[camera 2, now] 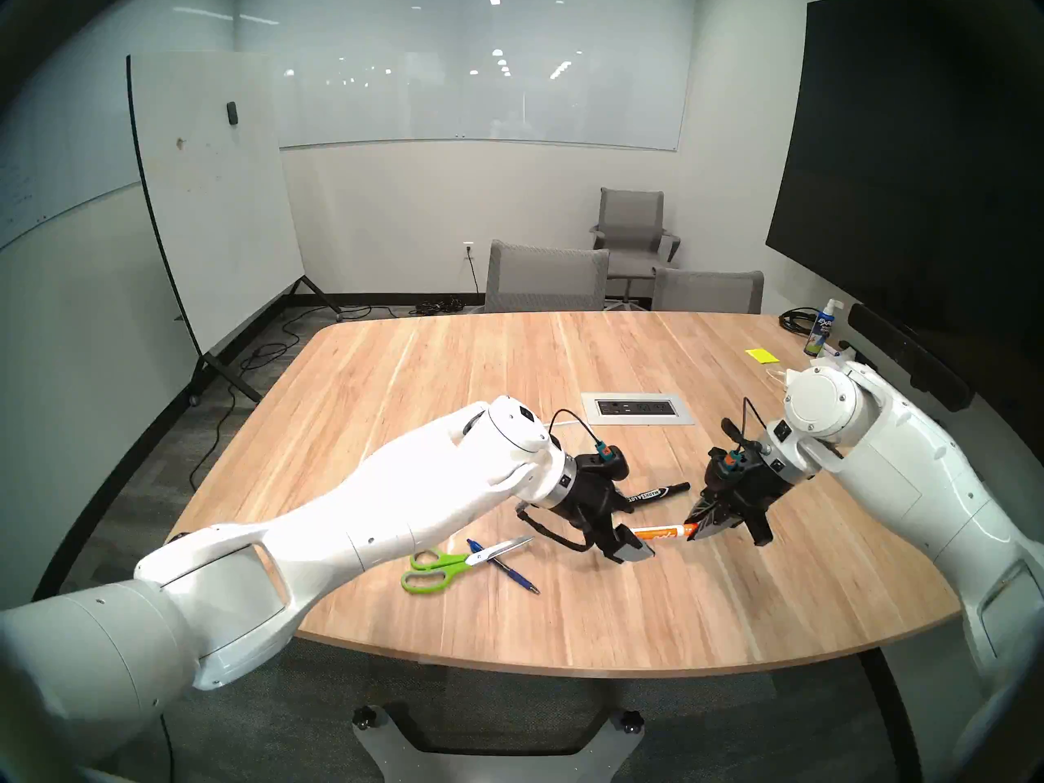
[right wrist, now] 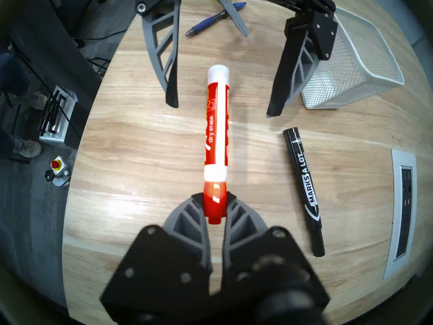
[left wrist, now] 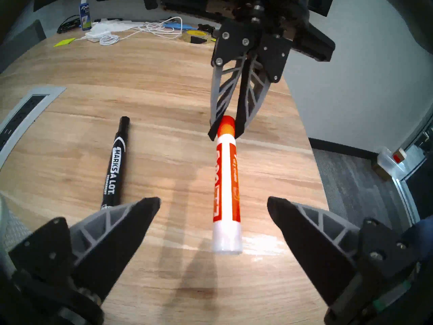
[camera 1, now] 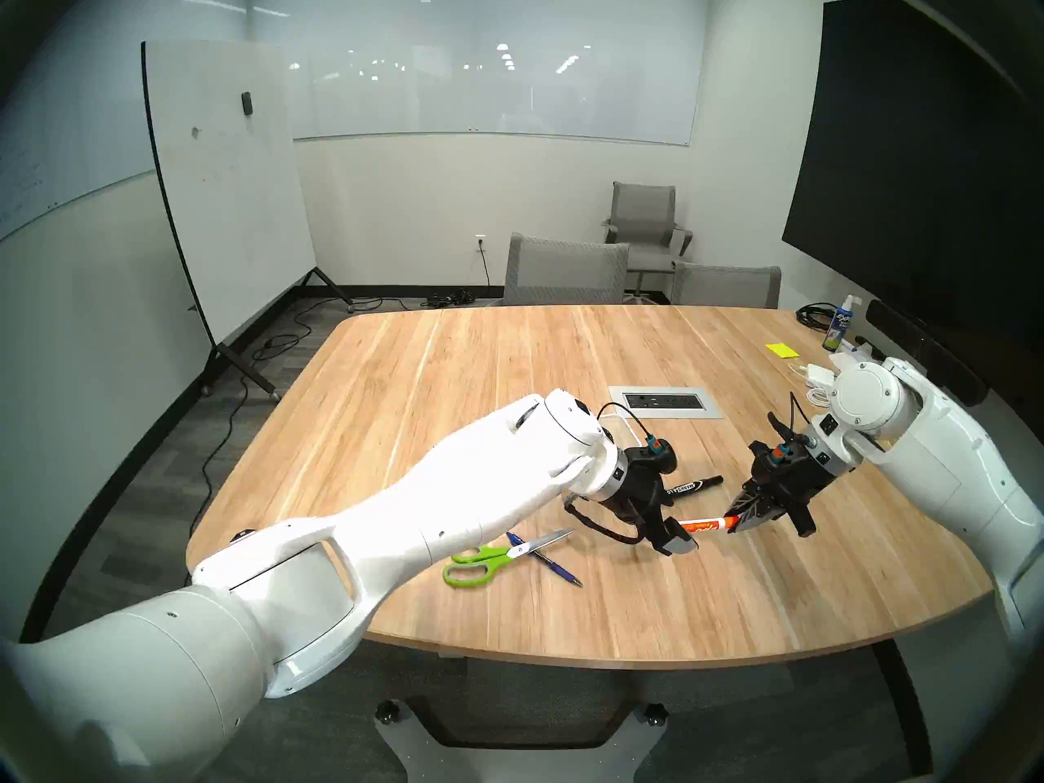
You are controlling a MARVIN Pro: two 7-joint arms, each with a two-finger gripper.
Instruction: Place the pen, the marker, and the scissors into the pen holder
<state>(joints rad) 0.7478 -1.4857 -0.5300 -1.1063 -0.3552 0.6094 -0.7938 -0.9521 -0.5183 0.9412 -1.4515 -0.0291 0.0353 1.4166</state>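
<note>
**Q:** Layout, left to right?

**A:** Scissors with lime-green and grey loop handles and silver blades [camera 1: 497,556], flat on pale wooden table [camera 1: 508,369], blades shut and crossing slim dark-blue ballpoint pen [camera 1: 545,561]. Neither yet in holder. Next, left gripper [left wrist: 213,200], fingers spread wide either side of white end of thick orange-and-white dry-erase marker [left wrist: 226,186], no contact. Then right gripper [right wrist: 214,200], pinching orange cap end, marker roughly level above table.

**Q:** Reason for that hold?

**A:** Probably a hand-over. Gripped at one end only, leaving barrel free for the other tool. Small white wire-mesh pen holder [right wrist: 365,66] near left gripper, hence likely easier reach from there. Thick black permanent marker [right wrist: 302,188] flat on table beside the held one, apart from both tools.

**Q:** Hidden or unclear?

**A:** Pen holder almost fully masked by left wrist in head views. Partly covered by a left finger in right wrist view, interior only partly seen. Scissor handles cut off there.
</note>
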